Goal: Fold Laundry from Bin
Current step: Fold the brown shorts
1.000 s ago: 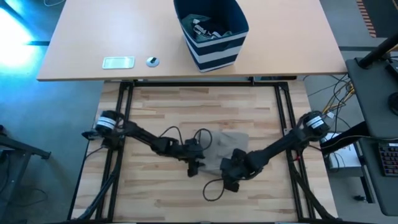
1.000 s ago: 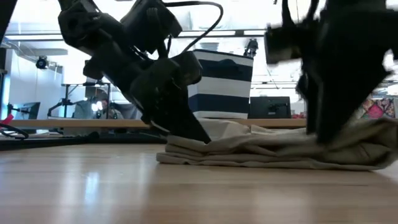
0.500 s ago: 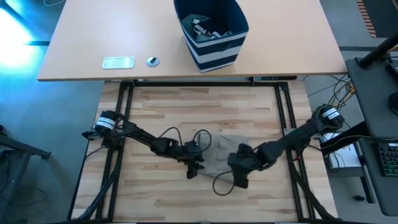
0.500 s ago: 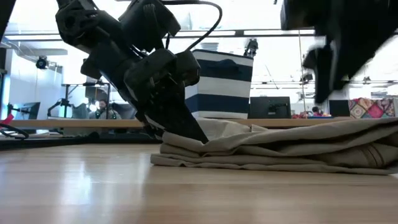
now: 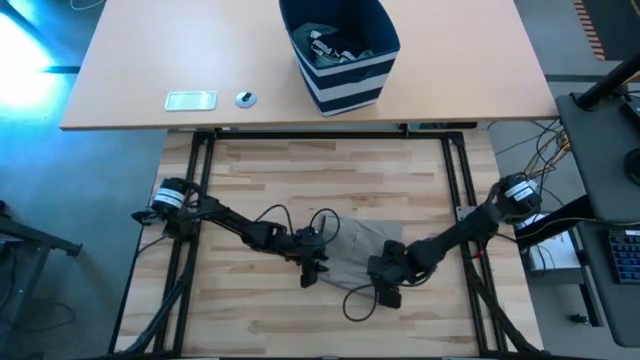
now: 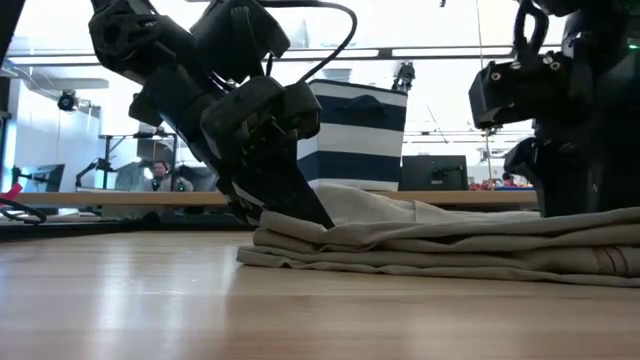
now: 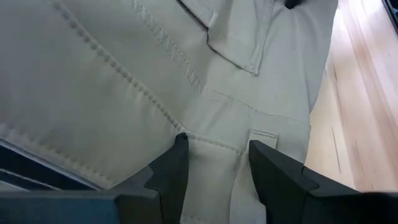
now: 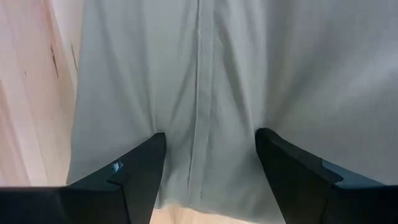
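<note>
Pale wooden bench carries the beige garment at its middle. At the cloth's left edge the left hand stays pressed down, fingers parted and astride a seam. Right hand has swung back and lowered onto the near edge, spread wide, so the fold looks laid. Behind, the bin holds more laundry.

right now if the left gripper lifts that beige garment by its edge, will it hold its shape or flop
Probably flop: the beige garment lies in soft, sagging folded layers. It looks light, so it should drape from the left gripper. Its folds would likely slide apart when pulled.
</note>
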You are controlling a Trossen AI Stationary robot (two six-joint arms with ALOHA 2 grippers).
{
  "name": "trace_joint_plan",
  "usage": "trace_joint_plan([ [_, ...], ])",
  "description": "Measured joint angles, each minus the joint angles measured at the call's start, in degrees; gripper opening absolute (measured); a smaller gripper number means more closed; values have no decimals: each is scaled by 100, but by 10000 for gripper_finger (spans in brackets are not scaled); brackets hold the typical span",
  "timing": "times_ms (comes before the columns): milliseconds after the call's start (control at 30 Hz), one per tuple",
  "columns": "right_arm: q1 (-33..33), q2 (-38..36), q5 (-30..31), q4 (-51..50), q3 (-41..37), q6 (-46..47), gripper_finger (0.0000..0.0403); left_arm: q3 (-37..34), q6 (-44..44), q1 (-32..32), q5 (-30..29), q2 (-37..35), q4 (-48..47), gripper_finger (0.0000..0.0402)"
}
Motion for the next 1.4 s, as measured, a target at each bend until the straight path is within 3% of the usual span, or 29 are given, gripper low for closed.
trace_joint_plan([
  [67, -109, -330, 63, -232, 89, -37, 256, 0, -25, 4, 4, -2, -14, 155],
  [133, -287, -719, 539, -85, 221, -234, 255, 0, -35, 4, 4, -4, -19, 155],
  [233, -820, -992, 1069, 481, 194, -1210, 248, -7, -41, 8, 4, -4, 12, 155],
  [300, -1245, -970, 1075, 1176, 35, -1971, 233, -7, -43, 16, 16, -4, 13, 155],
  [433, -1983, -789, 920, 2801, -381, -2450, 153, -7, -59, 19, 30, -4, 15, 155],
  [567, -2414, -280, 388, 5233, -1047, -3003, 34, -7, -128, 19, 45, -4, 22, 155],
  [600, -2466, -76, 268, 5806, -1145, -3184, 24, -7, -128, 22, 62, -4, 25, 155],
  [767, -2625, 1374, 305, 7199, -1240, -3549, 10, -7, -144, 24, 91, -4, 17, 155],
  [967, -2802, 2738, 582, 9579, -1245, -3557, 9, -7, -224, 17, 212, -9, -31, 155],
  [1067, -2843, 2845, 600, 10090, -1279, -3422, 9, -7, -219, 17, 290, -15, -75, 155],
  [1267, -2870, 2173, 933, 9849, -1685, -3493, 9, -7, -298, 17, 334, -15, -81, 155],
  [1400, -2909, 2365, 1001, 10117, -1927, -3606, 9, -7, -410, 17, 351, -15, -81, 155],
])
